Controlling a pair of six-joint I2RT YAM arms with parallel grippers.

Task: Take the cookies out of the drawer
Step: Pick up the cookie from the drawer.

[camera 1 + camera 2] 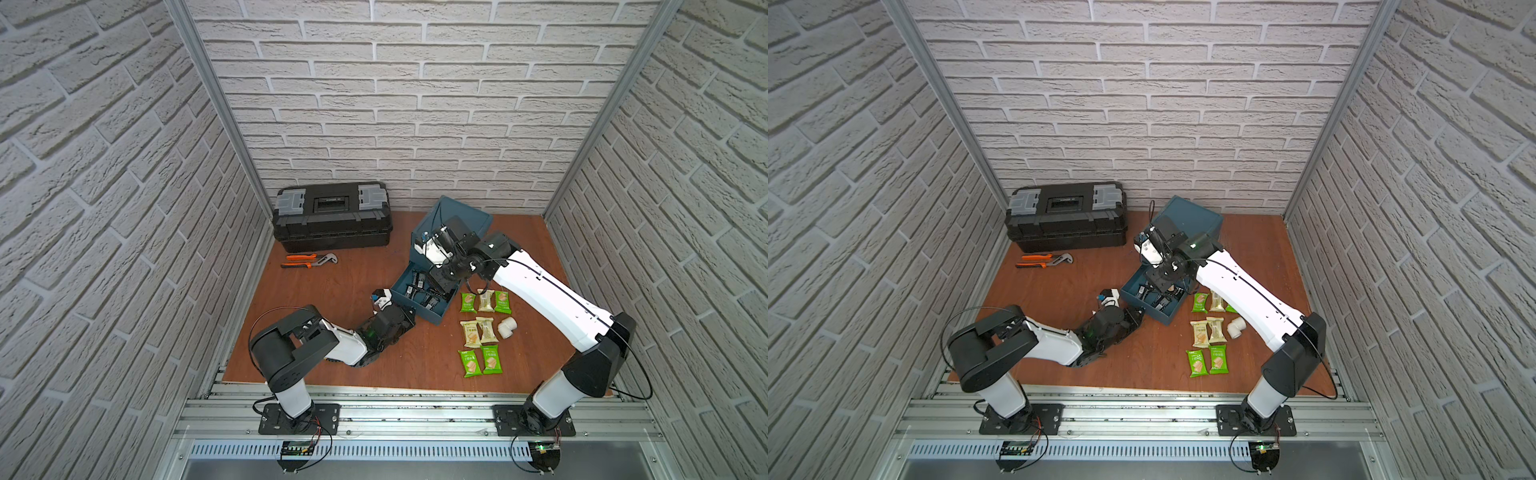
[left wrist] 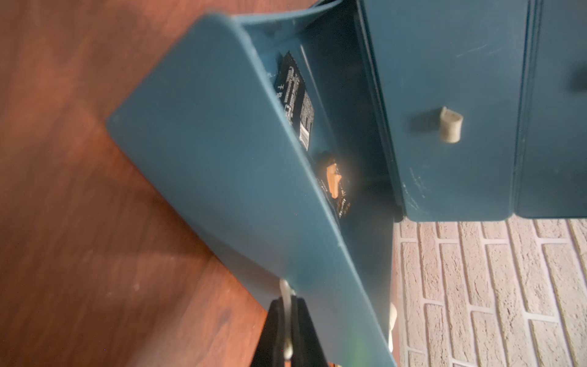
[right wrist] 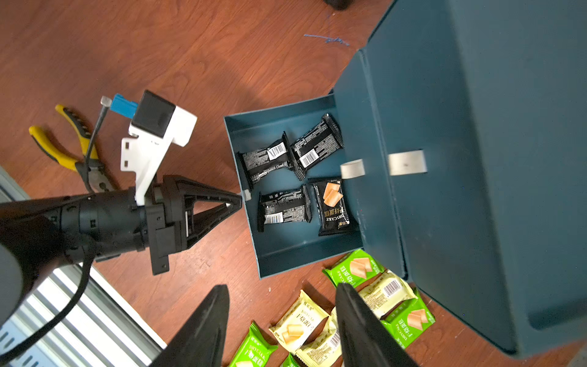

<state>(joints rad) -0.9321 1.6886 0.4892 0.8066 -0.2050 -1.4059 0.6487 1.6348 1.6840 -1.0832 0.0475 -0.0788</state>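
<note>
The teal drawer [image 1: 432,318] [image 3: 286,251] stands pulled out of the bottom of its cabinet [image 3: 460,159]. Several black cookies [image 3: 282,208] [image 1: 417,286] [image 2: 297,98] lie flat inside it. Several green and cream cookies [image 1: 476,332] [image 3: 298,321] lie on the wooden floor beside the drawer. My left gripper [image 3: 239,198] [image 2: 287,317] [image 1: 410,316] is shut on the drawer's pale pull tab [image 2: 286,295] at the front wall. Above the drawer's near corner hangs my right gripper [image 3: 281,287] [image 1: 440,286], open with nothing between its fingers.
A white pipe elbow [image 1: 507,327] lies among the floor packets. A black toolbox [image 1: 332,216] stands at the back wall, with orange-handled pliers [image 1: 309,260] in front of it. The cabinet's upper drawer with its pale tab [image 3: 406,162] is closed.
</note>
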